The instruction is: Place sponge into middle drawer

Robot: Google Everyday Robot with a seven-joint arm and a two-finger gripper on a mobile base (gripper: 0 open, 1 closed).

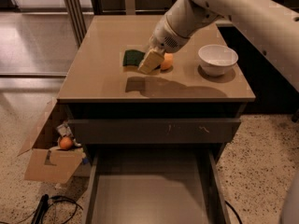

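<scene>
The sponge (132, 58), dark green on top with a pale yellow base, is held at its right edge by my gripper (150, 61) and hangs a little above the tan tabletop (98, 78). Its square shadow lies on the top just in front of it. The arm comes down from the upper right. The middle drawer (149, 190) stands pulled open below the cabinet front, and its grey-brown floor is bare.
An orange (167, 62) sits just right of the gripper and a white bowl (217, 59) further right. A shut drawer front with pale scratches (154, 130) is above the open drawer. A cardboard box (49, 162) stands on the floor at left.
</scene>
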